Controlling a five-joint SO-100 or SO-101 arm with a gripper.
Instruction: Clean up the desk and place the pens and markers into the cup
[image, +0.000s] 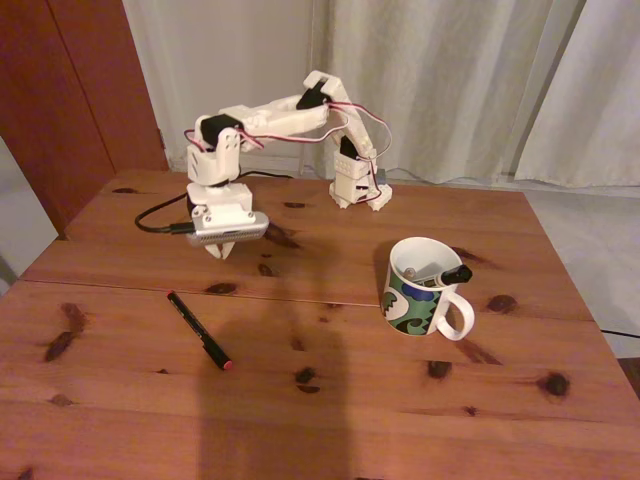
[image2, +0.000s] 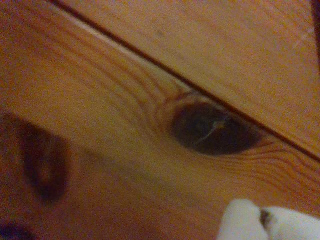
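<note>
The white plastic claw (image: 222, 247) hangs low over the reddish-brown wooden counter (image: 330, 400), its tips seemingly pressed together and holding nothing; in the wrist view its white tips (image2: 262, 222) sit by a dark knot (image2: 212, 129) and the counter's seam. The step in hand looks like the approach to the last loose item, a slim black pen with a red tip (image: 199, 329) lying flat nearer the camera, just beyond the seam. The claw would need to open, move toward it and line up across its shaft. The white ceramic mug with a green and blue pattern (image: 422, 290) stands well to the right in the fixed view and already holds at least one black-capped marker (image: 448, 274) leaning over its rim; the rest of its contents are hard to make out.
</note>
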